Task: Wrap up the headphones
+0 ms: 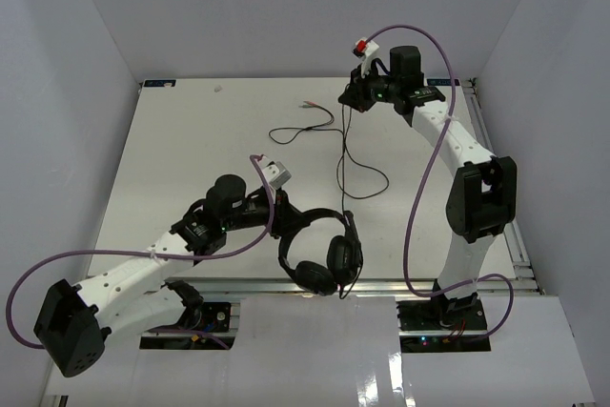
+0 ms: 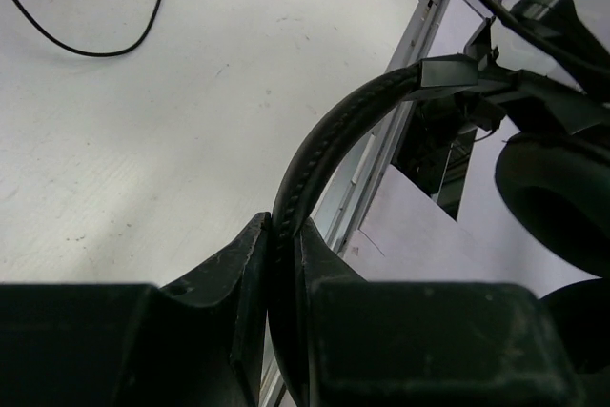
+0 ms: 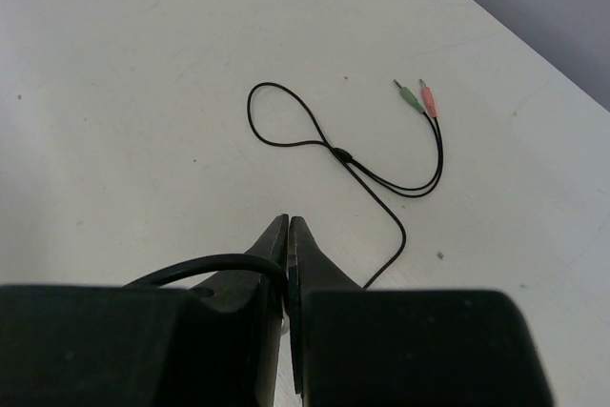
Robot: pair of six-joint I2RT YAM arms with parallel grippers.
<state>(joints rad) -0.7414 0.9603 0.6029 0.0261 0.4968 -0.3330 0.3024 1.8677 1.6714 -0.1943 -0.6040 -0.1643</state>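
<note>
Left gripper (image 2: 284,235) clamps the headband (image 2: 324,140), right gripper (image 3: 288,231) pinches the cable (image 3: 372,189); nothing wound yet, cable loose on table (image 1: 191,140)

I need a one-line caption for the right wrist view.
Right gripper, jaws shut on the cable, plugs lying beyond on the table.

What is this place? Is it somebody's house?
Probably a robot lab, not a house: left arm and right arm, bolted to a white table, holding headphones; plain walls all around.
</note>
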